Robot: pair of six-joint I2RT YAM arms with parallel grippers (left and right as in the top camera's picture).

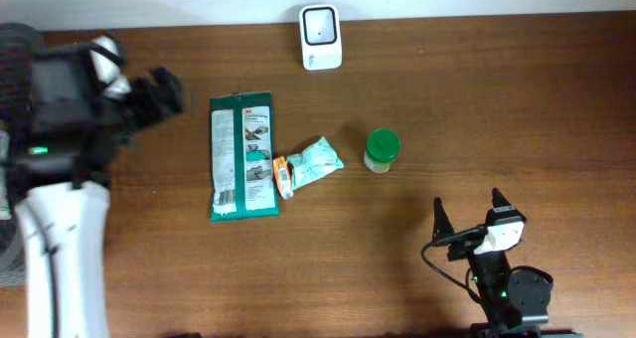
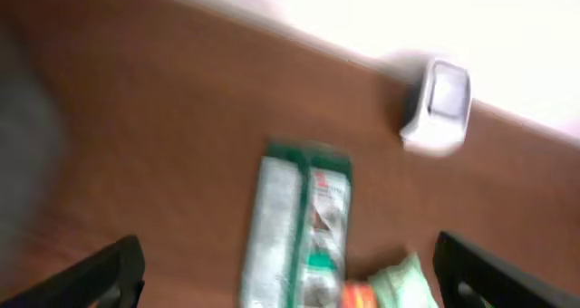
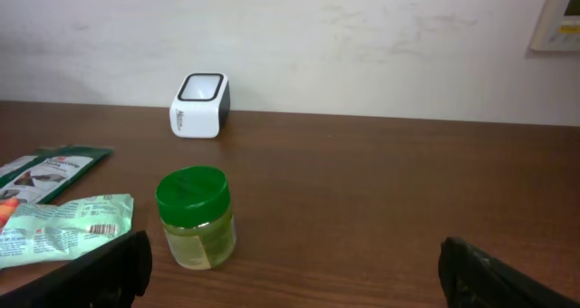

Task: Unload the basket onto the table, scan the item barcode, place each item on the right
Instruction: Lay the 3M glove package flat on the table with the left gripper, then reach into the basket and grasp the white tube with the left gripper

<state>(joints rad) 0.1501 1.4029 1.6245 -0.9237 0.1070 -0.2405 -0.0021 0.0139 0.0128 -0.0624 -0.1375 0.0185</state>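
Left end effector (image 1: 171,91) is spread wide with nothing in it, just left of the flat green packet (image 1: 242,157) lying on the table (image 1: 497,99). Right end effector (image 1: 467,209) is wide open too, empty, well apart from the green-lidded jar (image 1: 382,149). A small pouch (image 1: 316,161) sits between packet and jar, and the white scanner (image 1: 321,37) is at the back edge.

Left arm (image 1: 60,249): white, reaching in from the left side.
Left gripper (image 1: 169,89): jaws spread wide, holding nothing.
Right gripper (image 1: 467,201): at the near edge, jaws spread wide, empty.
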